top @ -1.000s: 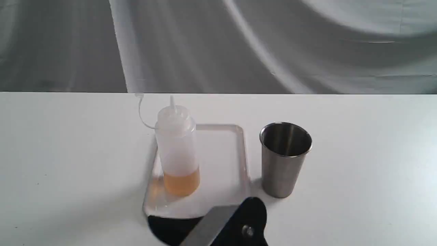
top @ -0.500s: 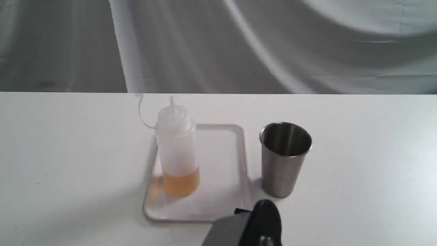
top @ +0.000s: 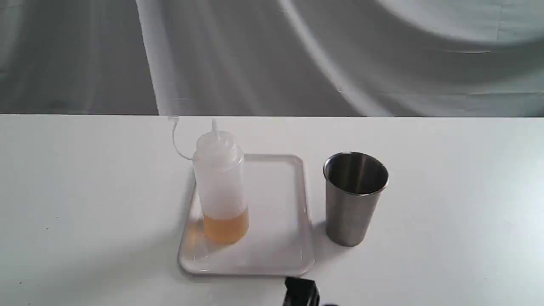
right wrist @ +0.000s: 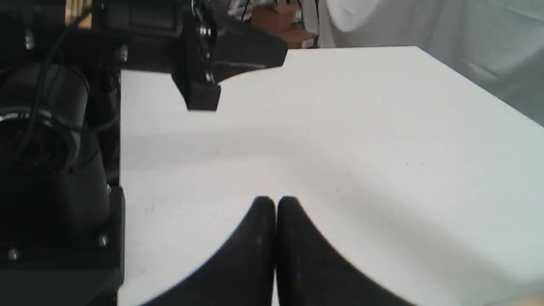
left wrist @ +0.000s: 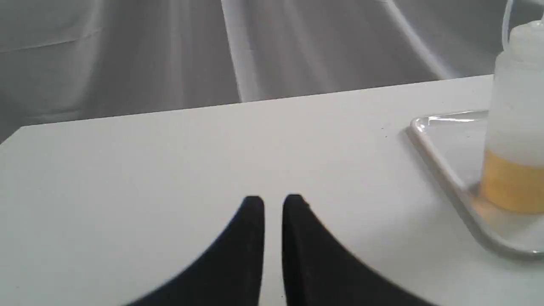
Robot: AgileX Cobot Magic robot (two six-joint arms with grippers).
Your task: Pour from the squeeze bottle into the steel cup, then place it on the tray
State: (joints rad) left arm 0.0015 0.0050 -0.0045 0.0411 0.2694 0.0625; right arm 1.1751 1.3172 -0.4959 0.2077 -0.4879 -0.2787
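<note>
The squeeze bottle (top: 220, 182) stands upright on the left part of the white tray (top: 276, 255), with amber liquid in its bottom. It stands free, with nothing gripping it. The steel cup (top: 355, 199) stands upright just right of the tray. In the left wrist view the bottle (left wrist: 516, 127) and the tray rim (left wrist: 442, 157) lie off to one side of my left gripper (left wrist: 273, 202). That gripper is shut and empty over bare table. My right gripper (right wrist: 275, 204) is shut on nothing, also over bare table.
A black arm part (top: 301, 293) pokes in at the table's front edge, below the tray's right corner. The other arm (right wrist: 204, 55) and its dark base (right wrist: 51, 170) fill one side of the right wrist view. A grey cloth backdrop (top: 297, 55) hangs behind the white table (top: 446, 191).
The black arm part pulled back from the tray's front edge toward the front of the table, almost out of the exterior view. Bottle, tray and cup stayed still.
</note>
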